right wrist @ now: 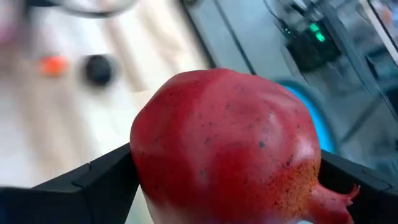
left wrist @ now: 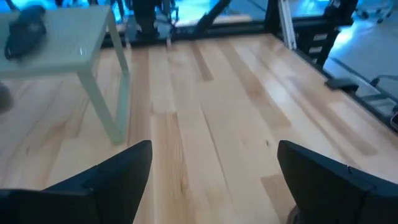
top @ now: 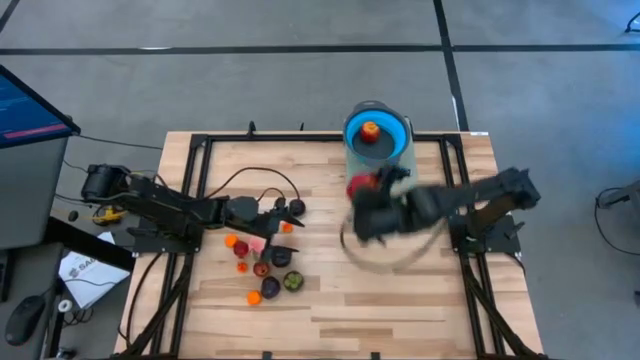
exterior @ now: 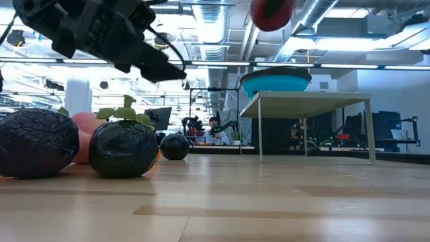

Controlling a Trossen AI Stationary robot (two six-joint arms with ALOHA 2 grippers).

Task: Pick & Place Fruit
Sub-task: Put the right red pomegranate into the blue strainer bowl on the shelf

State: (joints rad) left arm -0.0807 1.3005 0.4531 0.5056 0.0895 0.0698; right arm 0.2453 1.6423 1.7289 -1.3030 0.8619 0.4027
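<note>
A robotics lab or workshop: the wooden worktable (top: 400,300) stands on a grey concrete floor, a blue-lit monitor (top: 30,105) just beside its corner. Beyond the table, bare ceiling ducts (exterior: 316,13), strip lights and further workstations with a seated person (exterior: 213,128).

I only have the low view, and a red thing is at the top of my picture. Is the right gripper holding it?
Observer: Yes. The right wrist view shows the right gripper closed around a red pomegranate, one finger on each side.
Operator: Where is it over the table?
Observer: From above, the pomegranate is just in front of the blue bowl on the small stand.
Operator: Is the bowl empty?
Observer: No, a small red and orange fruit already lies in it.
Operator: And the left arm?
Observer: The left gripper is open and empty, above the fruit pile on the table's left.
</note>
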